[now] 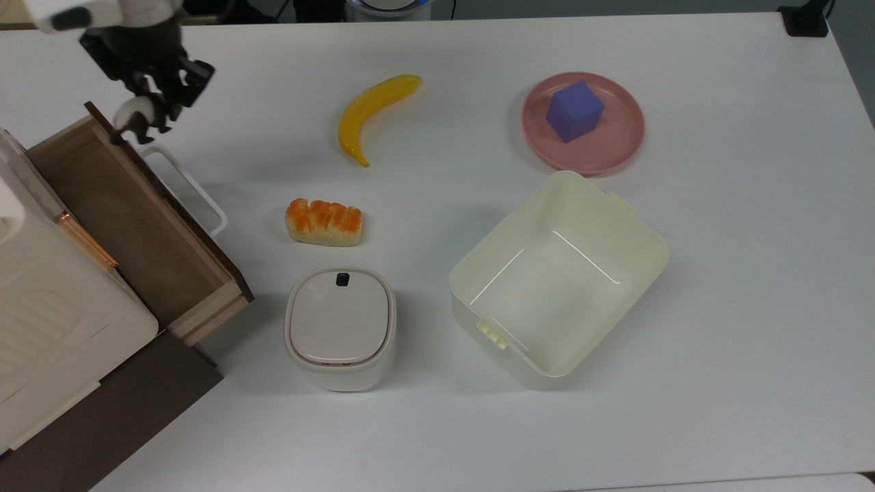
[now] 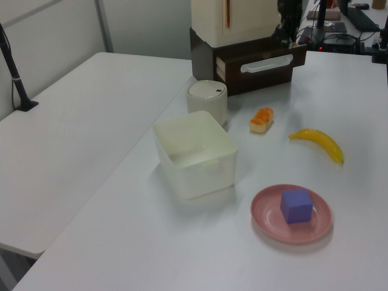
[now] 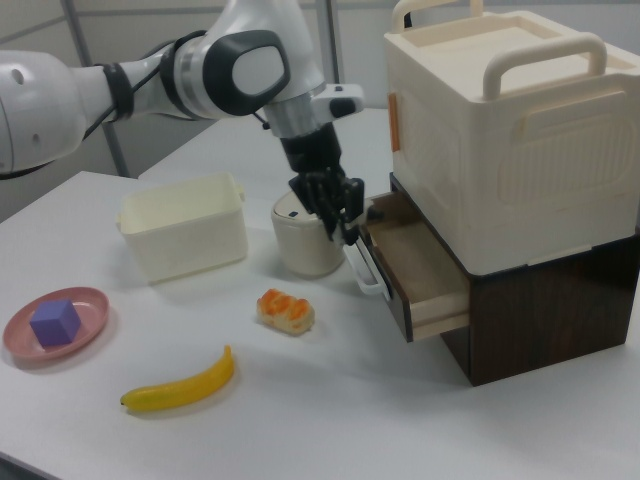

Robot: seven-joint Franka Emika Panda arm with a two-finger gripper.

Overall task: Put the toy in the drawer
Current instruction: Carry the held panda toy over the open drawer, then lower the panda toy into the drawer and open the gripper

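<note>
Hanging in the gripper (image 1: 142, 109), pinched by its top, the toy (image 1: 132, 121) sits over the drawer (image 1: 130, 219) front edge, w/ handle (image 1: 188, 188) just beside. Prob. light, rigid, slick; small, so grip is narrow.

A white table (image 1: 718, 307) holds a curved yellow banana (image 1: 372, 113), a purple cube (image 1: 575, 111) sitting on a round pink plate (image 1: 615, 150), and an orange-glazed toy bread loaf (image 1: 324, 221). Nearer the top view's bottom edge stand an open cream plastic bin (image 1: 557, 277) and, to its left in the top view, a small lidded cream container (image 1: 340, 326). A cream box with handles (image 3: 505, 120) sits atop a dark brown cabinet (image 3: 560, 300).
</note>
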